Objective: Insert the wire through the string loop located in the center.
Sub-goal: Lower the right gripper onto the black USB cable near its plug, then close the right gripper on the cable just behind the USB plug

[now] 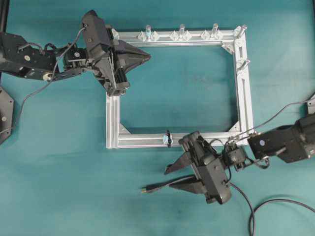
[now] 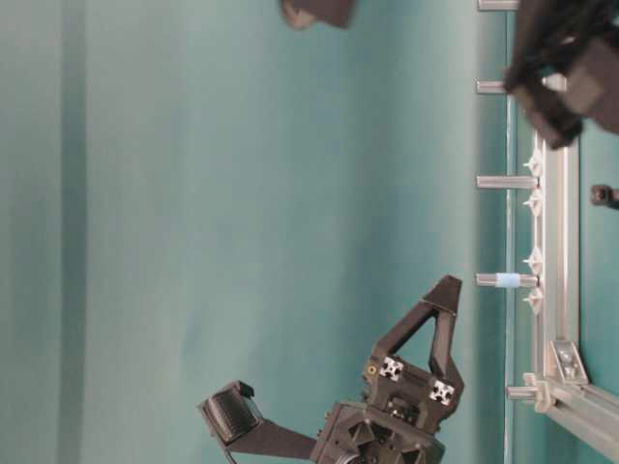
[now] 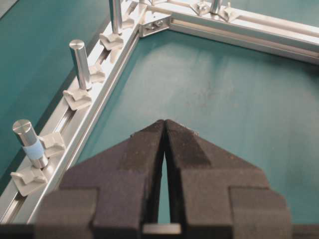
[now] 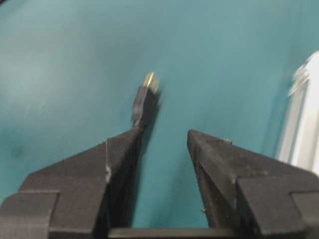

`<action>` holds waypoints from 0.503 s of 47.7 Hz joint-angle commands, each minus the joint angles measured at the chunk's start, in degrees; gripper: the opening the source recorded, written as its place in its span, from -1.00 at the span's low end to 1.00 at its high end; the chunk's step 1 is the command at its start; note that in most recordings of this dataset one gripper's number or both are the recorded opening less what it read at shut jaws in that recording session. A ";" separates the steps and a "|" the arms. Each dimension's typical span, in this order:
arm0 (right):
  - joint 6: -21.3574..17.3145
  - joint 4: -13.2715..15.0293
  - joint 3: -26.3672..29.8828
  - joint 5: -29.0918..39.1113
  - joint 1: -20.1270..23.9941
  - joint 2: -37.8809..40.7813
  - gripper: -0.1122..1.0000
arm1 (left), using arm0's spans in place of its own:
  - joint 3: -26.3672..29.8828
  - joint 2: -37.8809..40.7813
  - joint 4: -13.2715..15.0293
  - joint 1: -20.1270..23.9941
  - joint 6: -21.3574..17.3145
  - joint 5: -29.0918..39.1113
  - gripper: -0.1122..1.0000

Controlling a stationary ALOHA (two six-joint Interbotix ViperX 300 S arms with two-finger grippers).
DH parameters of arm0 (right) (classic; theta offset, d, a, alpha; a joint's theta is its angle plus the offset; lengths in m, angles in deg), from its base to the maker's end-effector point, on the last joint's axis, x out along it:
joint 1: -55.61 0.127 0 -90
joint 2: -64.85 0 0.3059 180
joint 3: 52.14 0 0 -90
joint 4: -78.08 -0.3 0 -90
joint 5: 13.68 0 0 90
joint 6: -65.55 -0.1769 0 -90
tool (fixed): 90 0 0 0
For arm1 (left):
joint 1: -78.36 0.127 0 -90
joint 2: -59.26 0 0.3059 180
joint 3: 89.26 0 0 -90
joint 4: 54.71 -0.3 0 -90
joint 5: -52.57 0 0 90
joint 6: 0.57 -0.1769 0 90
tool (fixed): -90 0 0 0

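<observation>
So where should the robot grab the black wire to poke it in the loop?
Probably on the black plug body just behind the yellowish tip of the wire, leaving the tip free to enter the string loop. The wire lies flat on the table, so the open right gripper would best come from above, one finger either side.

We saw even, fairly bright light with soft shadows on the teal table (image 1: pixel 59 162). Our right wrist view was blurred; the aluminium frame (image 4: pixel 304 124) glared white at its edge.
</observation>
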 commanded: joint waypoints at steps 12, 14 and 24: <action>-0.18 -0.09 3.34 -0.26 1.58 2.81 0.06 | 0.79 -1.23 -0.18 -0.18 0.44 1.41 -0.80; -0.18 -0.09 3.52 -0.18 1.67 2.99 0.06 | 0.88 -1.23 -0.18 -0.18 0.44 1.41 -0.80; -0.18 -0.09 3.60 0.70 1.67 4.48 0.06 | 0.88 -1.41 -0.18 -0.26 0.44 1.41 -0.80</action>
